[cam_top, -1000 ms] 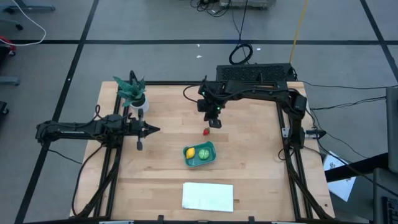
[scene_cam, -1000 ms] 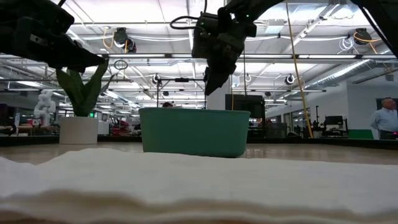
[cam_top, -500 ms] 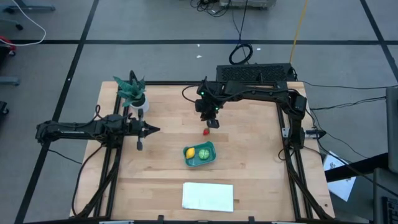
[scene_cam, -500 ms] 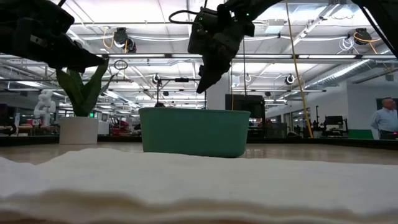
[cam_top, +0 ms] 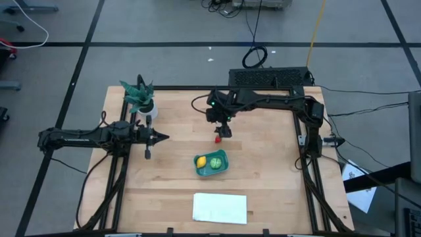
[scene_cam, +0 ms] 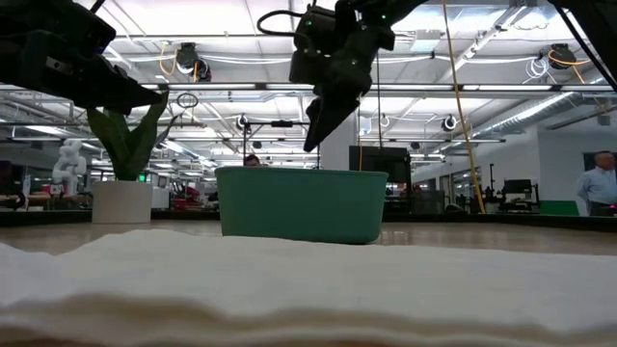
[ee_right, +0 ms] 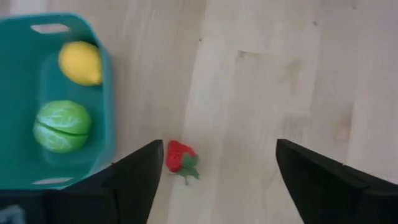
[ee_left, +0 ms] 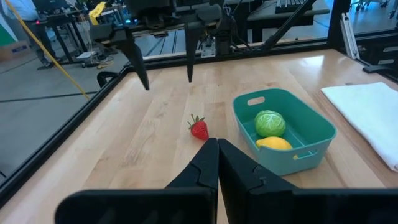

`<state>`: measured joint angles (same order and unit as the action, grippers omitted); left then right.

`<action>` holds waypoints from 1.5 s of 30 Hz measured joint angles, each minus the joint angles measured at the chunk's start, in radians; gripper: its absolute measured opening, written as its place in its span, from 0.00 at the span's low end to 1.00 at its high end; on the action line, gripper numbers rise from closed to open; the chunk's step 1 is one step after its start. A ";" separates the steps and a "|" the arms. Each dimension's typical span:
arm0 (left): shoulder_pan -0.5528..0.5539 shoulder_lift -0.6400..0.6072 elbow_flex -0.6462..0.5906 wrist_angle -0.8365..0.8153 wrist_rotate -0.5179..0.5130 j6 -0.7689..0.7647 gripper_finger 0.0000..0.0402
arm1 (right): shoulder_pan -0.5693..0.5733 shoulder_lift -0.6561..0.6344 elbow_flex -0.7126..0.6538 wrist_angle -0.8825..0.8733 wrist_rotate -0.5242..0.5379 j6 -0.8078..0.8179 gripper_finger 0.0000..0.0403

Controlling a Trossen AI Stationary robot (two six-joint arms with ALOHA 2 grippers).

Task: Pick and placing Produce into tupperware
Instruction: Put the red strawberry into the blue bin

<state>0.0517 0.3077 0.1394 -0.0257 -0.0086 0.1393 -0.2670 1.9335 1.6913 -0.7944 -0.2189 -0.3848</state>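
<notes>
A small red strawberry (cam_top: 218,139) lies on bare wooden table (cam_top: 263,178), just beyond the rim of the teal tupperware (cam_top: 211,162) and not touching it. Inside the tupperware sit a yellow lemon (cam_top: 200,162) and a round green cabbage (cam_top: 214,162), side by side. The right gripper (cam_top: 223,131) hangs over the strawberry, fingers spread wide. The left gripper (cam_top: 164,137) rests well apart near a potted plant (cam_top: 141,97), fingers pressed together. A white sheet (cam_top: 220,208) lies near the table's front edge.
</notes>
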 joint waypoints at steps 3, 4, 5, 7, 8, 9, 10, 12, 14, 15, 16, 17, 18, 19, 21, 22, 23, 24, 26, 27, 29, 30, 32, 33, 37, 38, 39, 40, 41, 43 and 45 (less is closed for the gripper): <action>0.000 0.000 0.000 0.000 0.000 -0.002 0.01 | 0.004 0.000 0.000 -0.009 0.007 -0.003 0.78; 0.000 0.000 0.000 0.000 0.000 -0.002 0.01 | 0.004 0.000 0.000 -0.016 0.005 0.000 0.78; 0.000 0.000 0.000 0.000 0.000 -0.002 0.01 | 0.004 0.001 0.000 -0.021 0.004 0.003 0.78; 0.000 0.000 0.000 0.000 0.000 -0.003 0.01 | 0.004 0.015 0.000 -0.019 0.002 0.004 0.78; 0.000 0.000 0.000 0.000 0.000 -0.003 0.01 | 0.002 0.023 0.000 -0.026 0.001 0.004 0.78; 0.000 0.000 0.000 -0.001 0.000 -0.003 0.01 | 0.002 0.033 -0.001 -0.032 0.000 0.002 0.78; 0.000 0.000 0.000 0.000 0.000 -0.003 0.01 | 0.002 0.044 -0.002 -0.031 -0.001 -0.005 0.78; 0.000 0.000 0.000 -0.001 0.000 -0.003 0.01 | 0.002 0.060 -0.002 -0.030 -0.006 -0.029 0.78; 0.000 0.000 0.000 -0.001 0.001 -0.003 0.01 | 0.003 0.078 -0.002 -0.019 -0.008 -0.052 0.78; 0.000 0.000 0.000 -0.002 0.001 -0.003 0.01 | 0.003 0.082 -0.002 -0.017 -0.010 -0.060 0.78; 0.000 0.000 0.000 -0.002 0.001 -0.003 0.01 | 0.003 0.085 -0.002 -0.022 -0.014 -0.071 0.78; 0.000 0.000 0.000 -0.001 0.001 -0.004 0.01 | 0.003 0.089 -0.002 -0.022 -0.019 -0.080 0.78; 0.000 0.000 0.000 -0.002 0.001 -0.004 0.01 | 0.003 0.091 -0.001 -0.019 -0.020 -0.097 0.78; 0.000 0.000 0.000 -0.002 0.001 -0.004 0.01 | 0.003 0.092 -0.001 -0.025 -0.020 -0.120 0.78; 0.000 0.000 0.000 -0.002 0.001 -0.004 0.01 | 0.005 0.094 -0.001 -0.056 -0.020 -0.176 0.78; 0.000 0.000 0.000 -0.003 0.000 -0.004 0.01 | 0.006 0.094 -0.001 -0.058 -0.020 -0.196 0.78; 0.000 0.000 0.000 -0.003 0.000 -0.003 0.01 | 0.008 0.094 -0.001 -0.052 -0.021 -0.214 0.78; 0.000 0.000 0.000 -0.003 0.000 -0.001 0.01 | 0.009 0.094 -0.001 -0.048 -0.021 -0.223 0.78; 0.000 0.000 0.000 -0.004 0.000 0.001 0.01 | 0.010 0.094 -0.001 -0.047 -0.020 -0.231 0.78; 0.000 0.000 0.000 -0.005 0.000 0.002 0.01 | 0.010 0.094 -0.001 -0.046 -0.020 -0.235 0.78; 0.000 0.000 0.000 -0.005 0.000 0.001 0.01 | 0.009 0.094 -0.001 -0.045 -0.019 -0.246 0.78; 0.000 0.000 0.000 -0.006 0.000 0.001 0.01 | 0.009 0.094 -0.001 -0.043 -0.019 -0.254 0.78; 0.000 0.000 0.000 -0.006 0.000 0.002 0.01 | 0.009 0.105 0.000 -0.027 -0.019 -0.264 0.78; 0.000 0.000 0.000 -0.006 0.000 0.003 0.01 | 0.009 0.110 0.000 -0.021 -0.018 -0.266 0.78; 0.000 0.000 0.000 -0.008 0.000 0.005 0.01 | 0.011 0.118 -0.001 -0.017 -0.018 -0.288 0.78; 0.000 0.000 0.000 -0.008 0.000 0.005 0.01 | 0.013 0.123 0.002 -0.007 -0.019 -0.291 0.78; 0.000 0.000 0.000 -0.008 0.000 0.005 0.01 | 0.013 0.126 0.001 -0.006 -0.018 -0.290 0.78; 0.000 0.000 0.000 -0.009 0.000 0.005 0.01 | 0.013 0.129 -0.001 -0.010 -0.018 -0.289 0.78; 0.000 0.000 0.000 -0.009 0.000 0.005 0.01 | 0.013 0.130 -0.002 -0.016 -0.017 -0.289 0.78; 0.000 0.000 0.000 -0.009 0.000 0.005 0.01 | 0.012 0.128 -0.003 -0.009 -0.018 -0.290 0.78; 0.000 0.000 0.000 -0.009 0.000 0.005 0.01 | 0.012 0.124 -0.014 0.012 -0.019 -0.289 0.78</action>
<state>0.0514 0.3074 0.1396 -0.0349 -0.0082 0.1444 -0.2550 2.0575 1.6768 -0.7829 -0.2382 -0.6742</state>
